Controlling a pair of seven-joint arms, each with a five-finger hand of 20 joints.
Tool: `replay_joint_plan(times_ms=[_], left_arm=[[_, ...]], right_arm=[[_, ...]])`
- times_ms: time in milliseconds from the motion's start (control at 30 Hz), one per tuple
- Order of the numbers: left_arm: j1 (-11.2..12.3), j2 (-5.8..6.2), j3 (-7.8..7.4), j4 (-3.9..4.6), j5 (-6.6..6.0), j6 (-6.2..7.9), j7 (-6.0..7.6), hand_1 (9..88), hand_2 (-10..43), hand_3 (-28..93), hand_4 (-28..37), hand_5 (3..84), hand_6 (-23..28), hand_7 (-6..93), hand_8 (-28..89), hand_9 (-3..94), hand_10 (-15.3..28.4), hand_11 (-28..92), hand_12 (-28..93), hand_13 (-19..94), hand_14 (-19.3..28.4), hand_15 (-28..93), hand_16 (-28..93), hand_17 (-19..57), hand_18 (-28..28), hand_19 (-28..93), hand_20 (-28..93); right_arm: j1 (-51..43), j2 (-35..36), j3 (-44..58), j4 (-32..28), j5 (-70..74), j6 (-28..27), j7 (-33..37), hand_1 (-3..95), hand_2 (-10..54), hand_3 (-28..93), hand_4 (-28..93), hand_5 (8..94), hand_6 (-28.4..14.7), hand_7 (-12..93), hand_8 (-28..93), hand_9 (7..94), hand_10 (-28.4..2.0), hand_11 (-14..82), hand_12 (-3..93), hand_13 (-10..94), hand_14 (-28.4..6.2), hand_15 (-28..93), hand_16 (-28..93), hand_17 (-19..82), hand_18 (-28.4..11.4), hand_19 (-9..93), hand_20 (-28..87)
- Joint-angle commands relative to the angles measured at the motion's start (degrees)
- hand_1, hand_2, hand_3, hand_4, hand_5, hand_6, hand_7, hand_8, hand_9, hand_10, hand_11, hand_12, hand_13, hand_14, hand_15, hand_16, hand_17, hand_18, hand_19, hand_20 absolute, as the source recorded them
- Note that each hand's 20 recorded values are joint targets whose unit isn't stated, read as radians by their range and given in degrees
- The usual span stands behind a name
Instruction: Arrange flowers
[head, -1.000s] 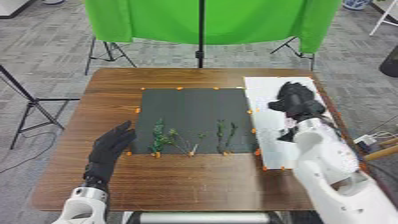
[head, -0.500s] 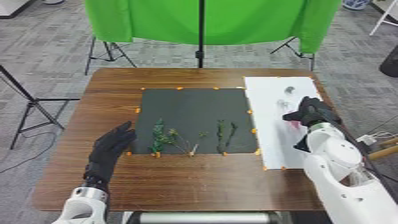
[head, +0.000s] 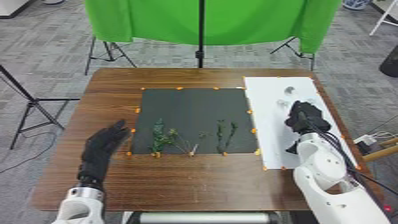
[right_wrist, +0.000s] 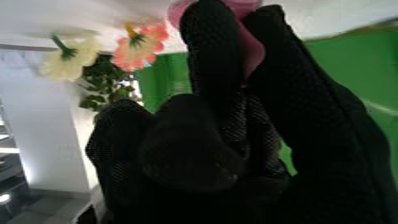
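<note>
Flowers (right_wrist: 60, 66) include one cream bloom (right_wrist: 82, 54), one coral (right_wrist: 133, 54).

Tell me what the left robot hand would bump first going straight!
If anything, the dark mat, near its left edge: the left robot hand points that way. I can't tell how high it is; it might pass over.

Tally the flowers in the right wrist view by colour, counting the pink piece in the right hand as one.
Cream flower: 1
Coral flower: 1
Pink piece, partly hidden by the right hand: 1
Total: 3
</note>
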Motion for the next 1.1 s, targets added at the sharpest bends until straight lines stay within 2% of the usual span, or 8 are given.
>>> replay_joint_plan(times_ms=[33, 167, 267, 433, 600, 700, 833, 1100], left_arm=[[2.34, -0.63, -2.94, -0.03, -3.34, 5.91, 3.85, 21.7, -1.3, 66, -25.0, 44.3, 3.6, 7.2, -6, 43.9, 12.1, 13, 14, 33, 13.7, 9, 3, 8.2, 11.3, 4, 20], [3.29, -1.30, -3.39, -0.30, -4.79, 7.78, 5.02, 18.4, 1.0, 67, -27.6, 44.0, 3.6, 7.1, -6, 44.0, 12.2, 13, 14, 33, 13.6, 9, 2, 8.2, 11.0, 4, 20], [2.92, -1.37, -2.88, -0.18, -5.27, 8.27, 5.18, 16.2, 3.0, 66, -28.1, 44.0, 3.5, 7.2, -6, 44.1, 12.3, 13, 13, 33, 13.6, 9, 2, 8.2, 10.9, 4, 20], [1.49, -1.18, -1.36, 0.25, -5.35, 8.75, 5.12, 14.2, 6.9, 64, -28.2, 43.4, 3.6, 6.8, -6, 44.2, 12.3, 13, 13, 33, 13.5, 9, 2, 8.1, 10.9, 4, 20], [0.80, -0.65, -0.15, 0.29, -5.27, 8.68, 4.84, 14.1, 11.2, 62, -28.3, 42.8, 3.8, 6.3, -6, 44.2, 12.4, 13, 13, 33, 13.5, 9, 2, 7.9, 10.9, 4, 20], [1.22, -0.52, 0.13, -0.12, -5.44, 8.77, 4.91, 14.1, 13.7, 62, -28.3, 42.7, 3.8, 6.2, -6, 44.3, 12.4, 13, 13, 33, 13.5, 9, 2, 7.9, 10.9, 4, 20], [1.37, -0.29, 0.25, -0.30, -5.50, 8.77, 5.33, 13.7, 13.7, 63, -28.3, 42.6, 3.8, 6.3, -6, 44.3, 12.4, 13, 13, 33, 13.5, 9, 2, 7.8, 10.8, 4, 20], [0.46, -0.01, 0.64, 0.06, -5.42, 7.91, 5.26, 13.6, 12.6, 63, -28.3, 42.5, 3.9, 6.4, -6, 44.2, 12.5, 13, 13, 33, 13.6, 9, 2, 7.6, 10.9, 4, 20]], right_arm=[[7.61, 3.79, -5.64, -9.00, 3.88, 3.78, -5.34, 61.6, -9.5, 55, -7, 80.4, -3.3, 19, 16, 92.0, -9.8, 20.4, 38.5, 94, -0.9, 64, 35, 72, -9.3, 93, 63], [18.51, 1.61, -16.04, -8.62, 9.24, 0.37, -13.87, 60.8, -9.5, 56, -8, 79.8, -2.5, 20, 16, 91.6, -9.8, 19.8, 40.0, 93, -0.7, 64, 36, 71, -9.4, 93, 65], [26.24, -2.62, -24.84, -5.02, 8.15, -1.46, -19.18, 60.2, -9.5, 56, -9, 79.4, -1.9, 20, 15, 91.2, -9.9, 19.8, 40.2, 92, -0.6, 65, 36, 71, -9.3, 93, 66], [32.94, -10.92, -33.80, 2.19, 3.84, -3.86, -28.31, 59.6, -9.5, 57, -10, 78.7, -1.2, 22, 14, 90.9, -9.7, 19.8, 40.2, 92, -0.6, 66, 36, 70, -9.3, 93, 67], [34.07, -17.90, -36.05, 8.84, -2.18, -7.44, -34.63, 58.7, -9.5, 58, -11, 77.9, -0.5, 23, 14, 90.4, -9.5, 19.8, 40.4, 91, -0.7, 67, 36, 69, -9.8, 93, 68], [33.32, -20.57, -36.06, 11.44, -6.51, -10.15, -36.87, 58.0, -9.5, 59, -12, 77.1, 0.0, 24, 13, 90.0, -9.5, 19.6, 40.5, 91, -0.7, 67, 36, 69, -9.8, 93, 68], [32.22, -23.09, -36.04, 14.15, -10.56, -11.05, -38.23, 57.5, -9.5, 59, -12, 76.6, 0.7, 25, 12, 89.6, -9.5, 19.2, 40.7, 90, -0.9, 67, 36, 68, -10.0, 93, 68], [30.19, -26.01, -33.72, 18.07, -17.02, -12.88, -39.88, 56.2, -9.5, 59, -13, 75.6, 1.3, 26, 11, 89.1, -9.5, 19.3, 41.2, 90, -1.0, 67, 36, 68, -10.3, 93, 68]])
